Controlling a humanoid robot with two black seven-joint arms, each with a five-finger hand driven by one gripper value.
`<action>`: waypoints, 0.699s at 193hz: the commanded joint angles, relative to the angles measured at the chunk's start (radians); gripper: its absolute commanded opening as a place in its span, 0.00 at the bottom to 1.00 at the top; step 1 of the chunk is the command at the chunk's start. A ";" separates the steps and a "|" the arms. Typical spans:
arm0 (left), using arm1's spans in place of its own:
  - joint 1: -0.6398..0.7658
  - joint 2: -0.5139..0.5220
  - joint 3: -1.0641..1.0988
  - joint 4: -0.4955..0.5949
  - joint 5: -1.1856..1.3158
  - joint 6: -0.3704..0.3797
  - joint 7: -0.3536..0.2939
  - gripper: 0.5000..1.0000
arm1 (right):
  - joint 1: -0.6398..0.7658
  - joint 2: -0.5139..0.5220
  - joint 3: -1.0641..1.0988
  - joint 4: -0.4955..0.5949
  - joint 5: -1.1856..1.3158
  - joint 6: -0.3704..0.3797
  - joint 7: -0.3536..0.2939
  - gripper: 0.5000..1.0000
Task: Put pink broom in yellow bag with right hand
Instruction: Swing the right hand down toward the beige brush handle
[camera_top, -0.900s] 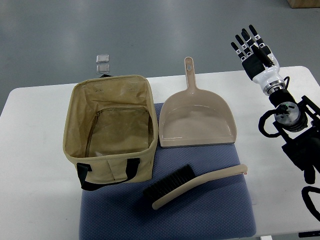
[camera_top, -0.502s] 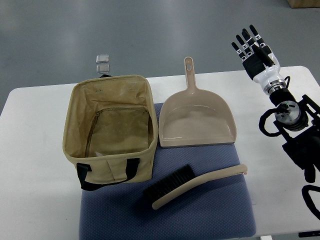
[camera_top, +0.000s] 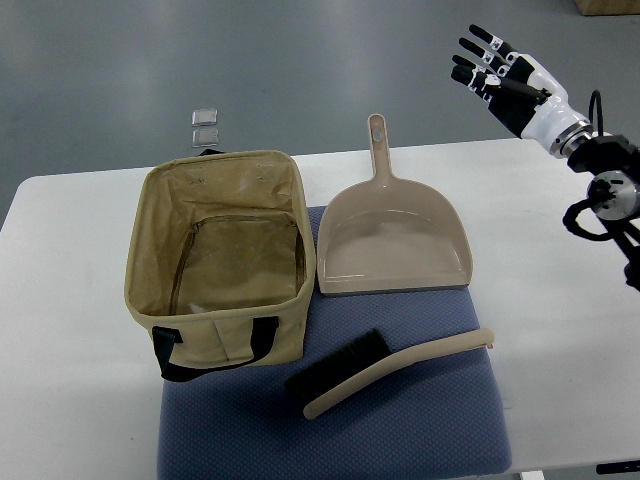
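Observation:
The broom (camera_top: 385, 370) is pinkish-beige with a curved handle and black bristles. It lies on the blue mat (camera_top: 420, 430) near the front, bristles to the left. The yellow-tan bag (camera_top: 222, 265) stands open at the left, black handle at its front. My right hand (camera_top: 490, 65) is raised at the upper right, past the table's far edge, fingers spread and empty. It is far from the broom. The left arm does not show.
A pinkish-beige dustpan (camera_top: 392, 240) lies between the bag and my right arm, handle pointing away. The white table (camera_top: 70, 340) carries the mat. Two small clear squares (camera_top: 205, 125) lie on the grey floor beyond the table.
My right arm has lifted and swung up and back. The hand now sits higher and a little to the left, tilted more sideways. The broom, bag and dustpan have not moved.

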 joint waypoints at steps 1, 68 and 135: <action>-0.004 0.000 0.002 -0.022 0.000 0.000 0.000 1.00 | 0.053 -0.131 -0.125 0.134 -0.222 0.002 -0.043 0.86; -0.016 0.000 0.002 -0.051 0.008 0.000 0.003 1.00 | 0.241 -0.484 -0.399 0.477 -0.385 0.158 -0.215 0.86; -0.023 0.000 0.002 -0.051 0.009 -0.002 0.003 1.00 | 0.167 -0.581 -0.504 0.783 -0.370 0.106 -0.251 0.86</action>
